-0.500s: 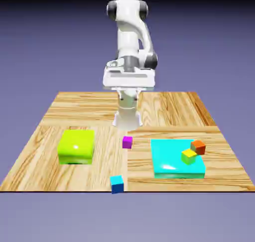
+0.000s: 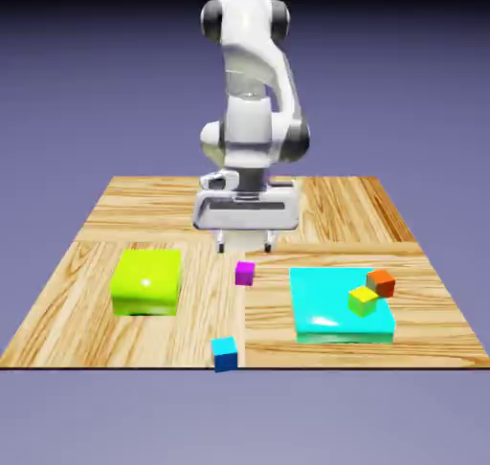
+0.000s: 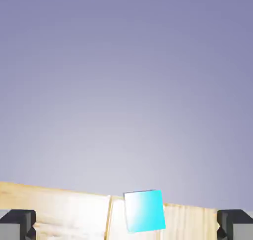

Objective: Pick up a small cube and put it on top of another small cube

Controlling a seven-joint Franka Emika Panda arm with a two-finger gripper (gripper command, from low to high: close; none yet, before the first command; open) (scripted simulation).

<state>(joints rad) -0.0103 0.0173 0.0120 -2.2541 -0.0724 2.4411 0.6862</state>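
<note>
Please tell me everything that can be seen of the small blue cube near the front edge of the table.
The small blue cube is a tiny solid block with a lighter cyan top face and darker blue sides, smooth and plain. It sits flat on the wooden table, right at the edge nearest the exterior camera, slightly turned. Nothing else touches it. In the hand view it shows at the bottom, between the fingertips but far from them.

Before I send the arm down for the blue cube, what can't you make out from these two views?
- Small blue cube, hand view: only its top face shows; its gap to the table edge is unclear.
- Magenta cube, lime block, cyan block: outside the hand view.
- Orange cube and yellow cube, exterior view: touching or apart, too small to tell.
</note>
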